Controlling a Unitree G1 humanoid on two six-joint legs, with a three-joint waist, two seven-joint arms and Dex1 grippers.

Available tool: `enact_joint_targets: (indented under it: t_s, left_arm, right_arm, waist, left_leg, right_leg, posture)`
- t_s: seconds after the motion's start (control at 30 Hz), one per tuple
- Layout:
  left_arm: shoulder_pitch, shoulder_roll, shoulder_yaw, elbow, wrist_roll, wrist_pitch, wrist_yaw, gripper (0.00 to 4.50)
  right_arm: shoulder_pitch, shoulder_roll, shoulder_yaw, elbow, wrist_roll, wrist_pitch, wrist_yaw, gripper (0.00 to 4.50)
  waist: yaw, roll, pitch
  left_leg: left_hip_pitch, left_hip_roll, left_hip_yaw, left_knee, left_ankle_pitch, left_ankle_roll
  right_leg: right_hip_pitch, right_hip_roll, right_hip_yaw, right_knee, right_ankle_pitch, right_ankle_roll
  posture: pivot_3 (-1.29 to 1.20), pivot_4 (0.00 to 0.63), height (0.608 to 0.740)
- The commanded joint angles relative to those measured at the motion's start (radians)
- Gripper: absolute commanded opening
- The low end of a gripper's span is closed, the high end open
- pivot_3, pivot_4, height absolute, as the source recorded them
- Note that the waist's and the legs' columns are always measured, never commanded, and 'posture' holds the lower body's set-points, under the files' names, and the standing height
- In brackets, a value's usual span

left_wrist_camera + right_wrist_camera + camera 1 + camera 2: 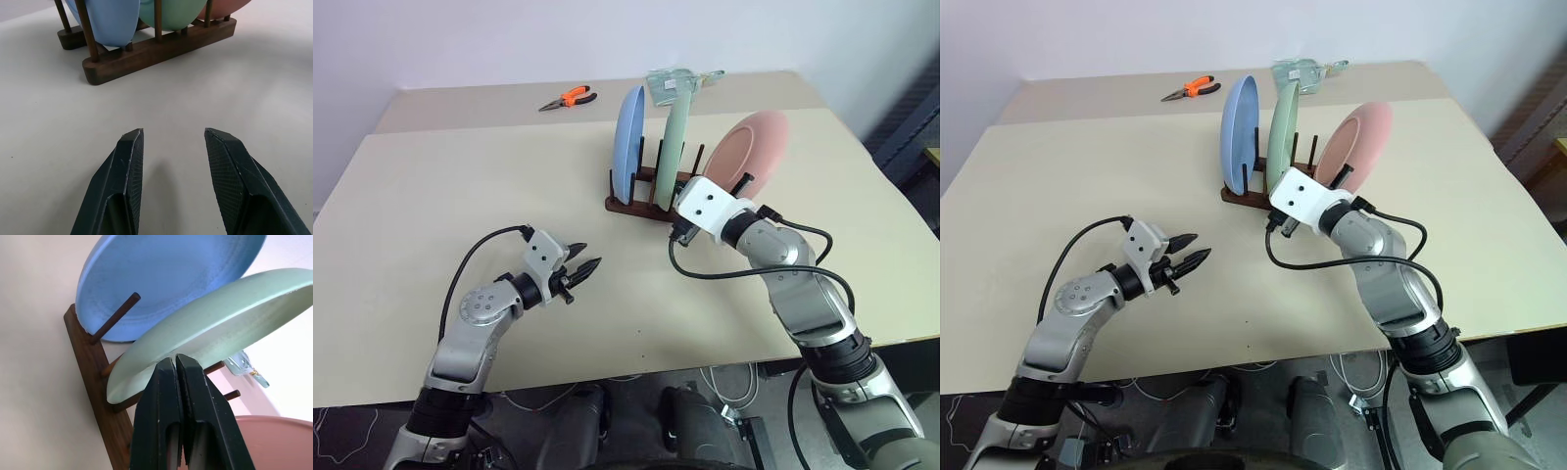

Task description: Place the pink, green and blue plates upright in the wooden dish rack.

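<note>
Nearest the camera, the left gripper (579, 265) hovers over the bare desk (460, 186) with its fingers spread and nothing between them. Its wrist view shows the gap between the two fingers (127, 166) and, beyond them, the near bar of the rack (156, 51) with the lower edges of the plates seated between the pegs.

Farther in, the right gripper (175, 363) sits just beside the rack's right end. The head views show only its white wrist housing there, the fingertips being hidden behind it. The right wrist view shows the fingers pressed together, pinching nothing, their tips at the rim of the green plate (215, 328).

The rack (641, 201) stands near the middle of the desk. The blue plate (628, 142) stands upright in the leftmost slot and the green plate (674, 132) upright in the next. The pink plate (749, 147) is at the right end, tilted strongly to the right; the wrist housing hides its foot, so its seating cannot be told.

Farthest back, orange-handled pliers (570, 98) lie near the rear edge to the left, and a clear packet (674, 80) lies behind the rack.
</note>
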Motion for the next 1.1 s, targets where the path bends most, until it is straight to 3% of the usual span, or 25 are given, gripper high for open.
enact_joint_targets:
  t_s: [0.03, 0.43, 0.67, 1.1]
  left_arm:
    - [-0.007, -0.002, -0.001, -0.025, -0.002, -0.014, -0.002, 2.0]
    - [-0.009, -0.002, -0.003, -0.016, -0.006, -0.018, -0.011, 2.0]
    - [-0.013, 0.003, -0.002, -0.008, -0.007, -0.021, -0.026, 2.0]
    - [-0.031, -0.001, -0.006, 0.006, 0.004, -0.031, -0.034, 2.0]
  right_arm:
    - [0.02, -0.025, -0.066, -0.051, 0.007, -0.033, 0.009, 0.05]
    - [0.25, -0.067, -0.201, -0.276, 0.082, -0.134, 0.055, 0.05]
    - [0.436, -0.017, -0.325, -0.276, 0.103, -0.138, -0.023, 0.05]
    - [0.249, -0.046, -0.249, -0.112, -0.017, -0.17, -0.065, 0.05]
  waist:
    - [0.001, 0.0, 0.0]
    - [0.002, 0.0, 0.0]
    - [0.002, 0.0, 0.0]
    - [0.002, 0.0, 0.0]
  left_leg:
    - [0.0, 0.0, 0.0, 0.0, 0.0, 0.0]
    - [0.0, 0.0, 0.0, 0.0, 0.0, 0.0]
    - [0.0, 0.0, 0.0, 0.0, -0.001, -0.001]
    - [0.001, 0.0, 0.0, 0.0, 0.0, 0.0]
  right_leg:
    - [0.0, 0.0, 0.0, 0.0, 0.0, 0.0]
    - [0.0, 0.0, 0.0, 0.0, 0.0, 0.0]
    - [0.001, 0.0, 0.001, 0.0, 0.0, 0.0]
    - [0.001, 0.0, 0.0, 0.0, 0.0, 0.0]
  posture:
    - [0.0, 0.15, 0.719]
    - [0.0, 0.15, 0.719]
    - [0.0, 0.15, 0.719]
    - [0.0, 0.15, 0.719]
